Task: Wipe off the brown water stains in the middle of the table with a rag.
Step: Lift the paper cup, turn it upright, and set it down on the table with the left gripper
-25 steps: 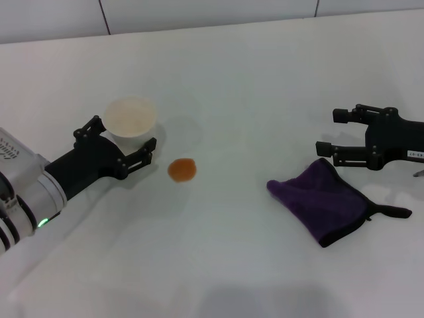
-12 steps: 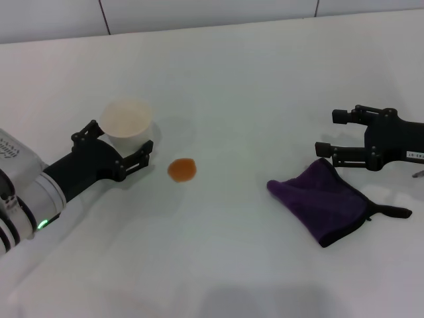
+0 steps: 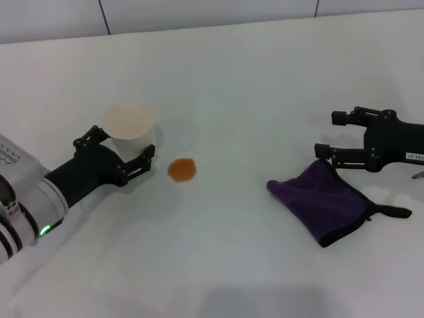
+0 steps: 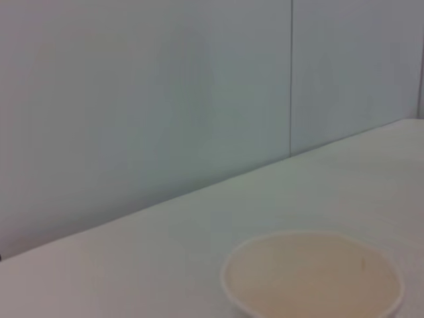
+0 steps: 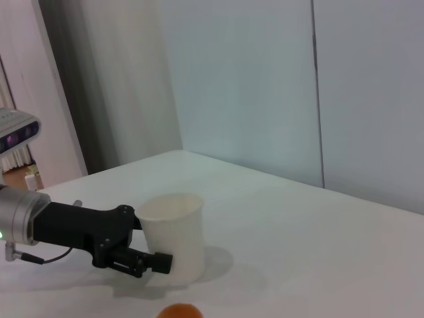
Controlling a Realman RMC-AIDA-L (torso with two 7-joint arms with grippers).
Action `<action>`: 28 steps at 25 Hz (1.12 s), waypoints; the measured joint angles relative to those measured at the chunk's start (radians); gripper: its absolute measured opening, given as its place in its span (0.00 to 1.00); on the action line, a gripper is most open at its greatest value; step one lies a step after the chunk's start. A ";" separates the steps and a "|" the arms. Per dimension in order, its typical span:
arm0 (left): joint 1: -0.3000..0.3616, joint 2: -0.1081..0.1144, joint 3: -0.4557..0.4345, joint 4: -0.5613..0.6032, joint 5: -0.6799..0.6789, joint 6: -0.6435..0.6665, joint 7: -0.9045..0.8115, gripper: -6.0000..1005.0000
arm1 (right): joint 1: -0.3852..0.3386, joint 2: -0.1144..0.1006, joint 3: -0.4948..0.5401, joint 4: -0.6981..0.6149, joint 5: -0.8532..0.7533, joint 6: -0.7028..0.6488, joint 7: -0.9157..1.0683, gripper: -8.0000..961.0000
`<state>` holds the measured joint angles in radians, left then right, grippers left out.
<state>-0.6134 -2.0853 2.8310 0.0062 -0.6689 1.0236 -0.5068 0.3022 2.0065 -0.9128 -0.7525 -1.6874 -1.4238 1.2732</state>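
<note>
rag (image 3: 322, 201) lies flat near table (image 3: 252, 93) front right | brown water stains (image 3: 181, 169) mid-left | right gripper (image 3: 329, 134) open, empty, just behind rag | left gripper (image 3: 124, 146) fingers around cup (image 3: 130, 124)

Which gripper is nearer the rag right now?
Right. The right gripper hovers just behind the rag, open and not touching it. The left gripper is far across the table, its jaws around the cup.

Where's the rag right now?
In the head view the rag lies flat on the table, on the robot's right, just in front of the right gripper and well right of the stain.
</note>
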 joint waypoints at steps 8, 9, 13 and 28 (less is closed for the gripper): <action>0.006 0.000 0.001 0.000 0.000 -0.002 -0.001 0.87 | 0.000 0.000 -0.004 0.001 0.000 -0.001 0.000 0.86; 0.006 0.000 0.001 0.000 0.000 -0.003 -0.001 0.87 | 0.000 0.000 -0.004 0.001 0.000 -0.001 0.000 0.86; 0.009 0.000 0.001 -0.001 0.000 -0.007 -0.001 0.87 | 0.000 0.000 -0.005 0.001 0.000 -0.001 0.000 0.86; 0.021 -0.001 0.009 0.002 0.009 -0.008 0.000 0.87 | -0.001 0.002 -0.006 0.002 0.000 -0.002 0.000 0.86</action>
<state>-0.5922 -2.0861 2.8399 0.0085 -0.6594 1.0152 -0.5066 0.3015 2.0080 -0.9189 -0.7501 -1.6874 -1.4258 1.2732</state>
